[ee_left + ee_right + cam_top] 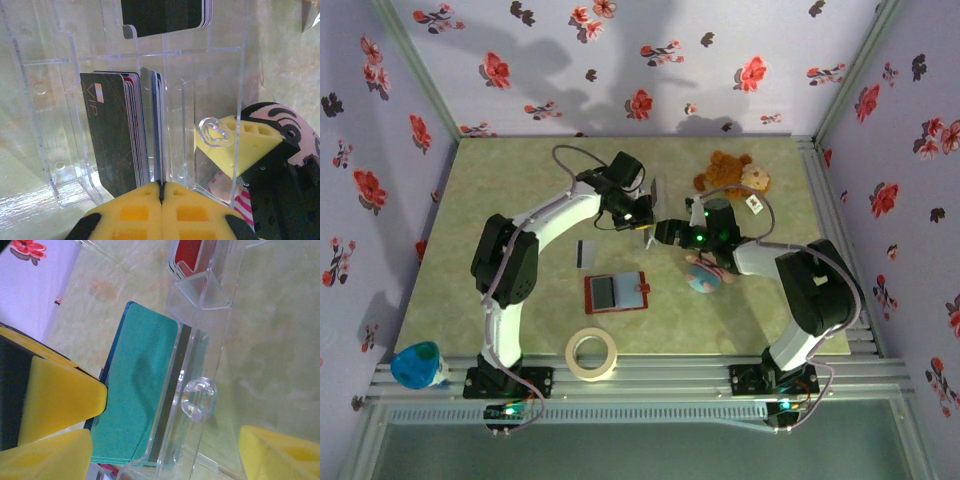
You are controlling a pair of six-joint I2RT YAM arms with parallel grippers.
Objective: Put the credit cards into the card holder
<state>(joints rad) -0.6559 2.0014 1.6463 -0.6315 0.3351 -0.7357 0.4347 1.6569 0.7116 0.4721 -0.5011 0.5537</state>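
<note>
— What is your left claw doing?

— My left claw [161, 200] is pinching a thin card [159, 130] by its edge, with the pads pressed together on it. The card is standing upright in a slot of the clear stand [210, 75], just right of a packed row of credit cards [132, 135] fronted by a black one.

— And the right?

— My right claw [170, 425] is holding its fingers spread either side of the stand's corner (whether they are touching the plastic, I cannot tell). A teal card [135, 405] is standing in the slot beside one yellow pad [60, 400].

— Where is the card holder lying?

— The card holder [615, 292] is lying open on the table [500, 180], on the near side of both claws, between my two arms. One pale card [586, 253] is lying flat just far-left of it, and a tape roll [592, 354] is sitting nearer to my bases. Two plush toys are resting to the right: a brown bear [730, 175] far off, and a pink-and-blue one [705, 275] beside my right arm.
</note>
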